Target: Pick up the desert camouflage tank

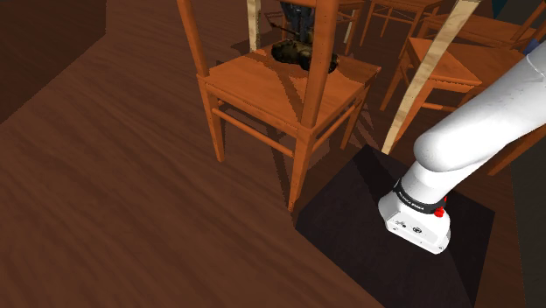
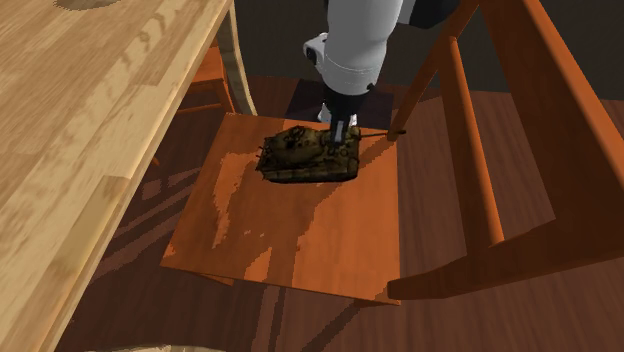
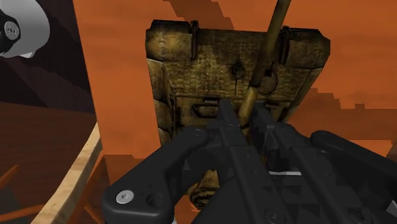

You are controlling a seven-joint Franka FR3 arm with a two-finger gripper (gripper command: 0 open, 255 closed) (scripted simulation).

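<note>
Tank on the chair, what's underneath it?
The tank rests on the orange-brown chair seat, with the gripper closed on it. The seat patch directly beneath its hull is covered, so anything there cannot be seen.

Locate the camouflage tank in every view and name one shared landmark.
Shoulder view: tank top centre, partly behind a chair post.
Second exterior view: tank centre, at the chair seat's far edge.
Wrist view: tank just ahead of the gripper.
Shared landmark: the orange chair seat.

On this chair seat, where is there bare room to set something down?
In the second exterior view, the seat is bare from the tank down to its lower edge. Crowded along the top edge: the tank and the tool clasping it.
</note>
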